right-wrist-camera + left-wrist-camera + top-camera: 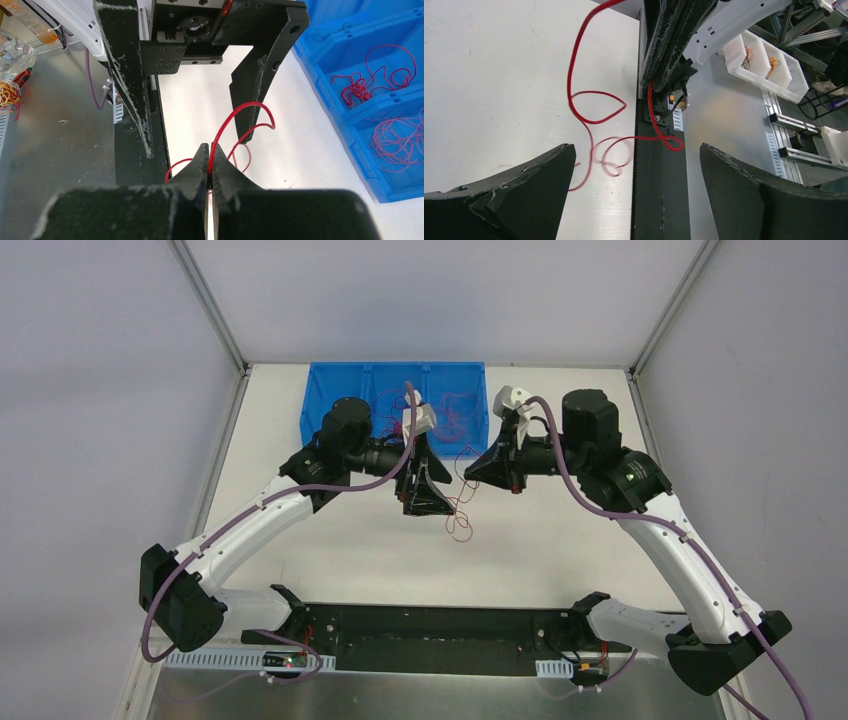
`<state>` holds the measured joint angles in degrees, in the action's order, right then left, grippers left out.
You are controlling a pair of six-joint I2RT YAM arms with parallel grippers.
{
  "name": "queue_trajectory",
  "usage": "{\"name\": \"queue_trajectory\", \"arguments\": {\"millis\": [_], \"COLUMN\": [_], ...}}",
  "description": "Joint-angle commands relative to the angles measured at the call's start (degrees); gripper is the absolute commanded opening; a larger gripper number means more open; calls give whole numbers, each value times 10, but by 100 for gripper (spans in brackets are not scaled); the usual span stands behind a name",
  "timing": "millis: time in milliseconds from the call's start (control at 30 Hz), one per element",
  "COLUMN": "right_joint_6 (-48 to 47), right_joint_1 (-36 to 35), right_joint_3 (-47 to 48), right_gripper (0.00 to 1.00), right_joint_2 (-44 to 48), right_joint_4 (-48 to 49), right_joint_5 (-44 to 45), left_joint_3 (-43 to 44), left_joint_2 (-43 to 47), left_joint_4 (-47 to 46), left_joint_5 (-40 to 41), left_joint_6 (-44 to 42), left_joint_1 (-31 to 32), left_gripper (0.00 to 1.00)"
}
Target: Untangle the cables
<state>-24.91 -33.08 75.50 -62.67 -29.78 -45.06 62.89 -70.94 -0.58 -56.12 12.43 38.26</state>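
Near the blue bin (330, 390), a red cable (570, 75) is pinched in the right pincer (209, 150), the left pincer (636, 147) spread wide; its loops could be knotted by a sharp pull.

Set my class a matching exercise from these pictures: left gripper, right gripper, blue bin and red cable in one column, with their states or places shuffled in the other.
1. left gripper
2. right gripper
3. blue bin
4. red cable

A. at the far side of the table
B. jaws shut
C. pinched at one point, looping loose
D. jaws wide open

Pairs: 1-D, 2-B, 3-A, 4-C
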Motion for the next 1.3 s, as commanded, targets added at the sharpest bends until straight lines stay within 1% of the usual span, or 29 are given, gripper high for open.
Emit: {"name": "queue_trajectory", "arguments": {"millis": [0,233,433,467,500,567,600,633,700,767,800,900,933,967,1000,1033,1067,1133,1167,1267], "right_joint_6": [8,18,65,73,80,88,90,91,91,92,92,91,90,90,91,93,95,100,101,103], "right_joint_1": [-3,-9,-20,-20,-20,-20,-20,-20,-20,-20,-20,-19,-18,-16,-14,-11,-8,2,7,23], "right_joint_3": [1,1,1,-1,-1,-6,-8,-12,-16,-16,-16,-15,-15,-17,-21,-25,-29,-38,-43,-50], "right_gripper": [0,0,0,0,0,0,0,0,0,0,0,1,14,42,60,72,80,94,99,99], "right_joint_2": [5,6,-6,-7,-8,-6,-5,-3,-2,-2,-3,-3,-1,1,5,9,14,25,30,40], "right_joint_4": [35,42,84,91,94,100,101,103,104,105,105,105,105,103,102,102,101,100,99,98], "right_joint_5": [-5,5,27,28,28,30,32,36,42,50,57,91,107,126,144,165,182,211,222,238], "left_joint_3": [8,-17,-12,-13,-13,-15,-15,-14,-8,-7,-7,-2,-1,2,5,11,18,37,50,110], "left_joint_2": [-7,-10,-30,-30,-31,-29,-30,-30,-34,-34,-32,-28,-28,-28,-27,-26,-27,-39,-52,-108], "left_joint_4": [-51,-106,-155,-158,-161,-163,-165,-168,-176,-178,-176,-143,-138,-128,-110,-92,-74,-56,-54,-48], "left_joint_5": [6,77,90,96,103,118,121,119,107,105,110,132,134,136,142,150,162,177,178,178], "left_joint_6": [26,66,112,117,121,127,127,128,137,138,137,137,145,144,133,112,91,57,48,17], "left_joint_1": [4,4,22,25,26,26,25,26,26,26,26,20,12,5,-6,-17,-32,-72,-96,-153], "left_gripper": [99,99,99,96,91,77,69,57,29,6,0,0,0,0,0,0,0,0,0,0]}}
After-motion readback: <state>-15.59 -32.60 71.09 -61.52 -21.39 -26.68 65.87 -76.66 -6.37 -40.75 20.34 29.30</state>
